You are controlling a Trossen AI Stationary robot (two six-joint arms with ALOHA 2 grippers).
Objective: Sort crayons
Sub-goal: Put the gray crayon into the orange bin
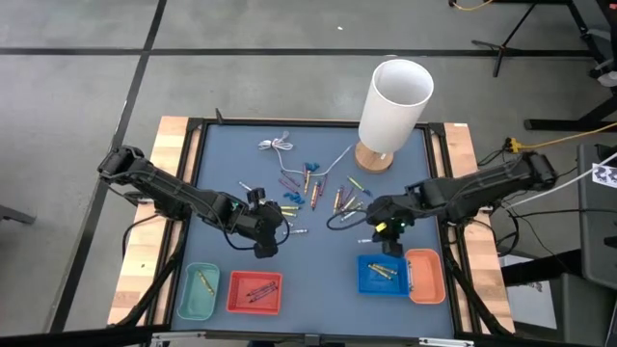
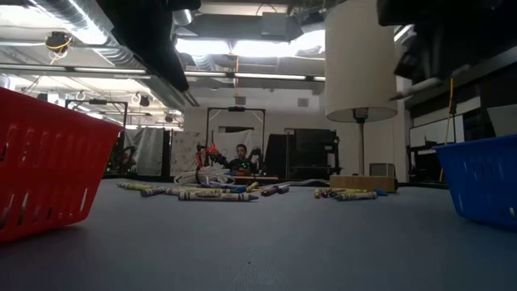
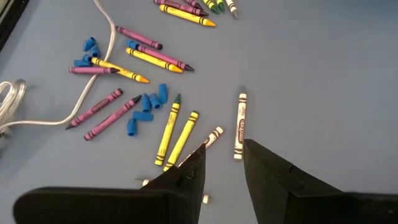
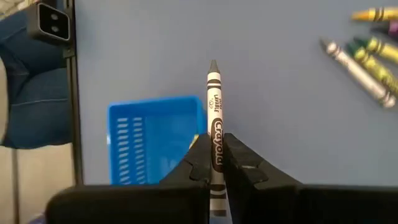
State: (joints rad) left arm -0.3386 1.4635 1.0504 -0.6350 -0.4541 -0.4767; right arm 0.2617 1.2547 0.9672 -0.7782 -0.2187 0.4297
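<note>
1. The right arm reaches in from the table's 3 o'clock edge, elbow bent, toward the middle. Its right gripper (image 4: 214,163) hangs above the blue mat at about 4 o'clock from the table centre, just beside the blue basket (image 1: 382,274).
2. The right claw is closed narrow on a grey-white crayon (image 4: 214,127). The crayon sticks out forward between the fingers, tip free.
3. The left arm reaches in from the 9 o'clock edge, also bent at the elbow. Its left gripper (image 3: 222,163) hangs well above the mat at about 9 o'clock from the centre.
4. The left claw stands partly open and holds nothing. A grey-white crayon lies on the mat just ahead of the fingertips.
5. The loose crayons (image 1: 310,188) lie scattered at the table centre, near the white cable (image 1: 277,146) and the lamp (image 1: 390,108).
6. Four baskets line the 6 o'clock edge: teal basket (image 1: 198,292), red basket (image 1: 254,293), blue basket, orange basket (image 1: 426,275).
</note>
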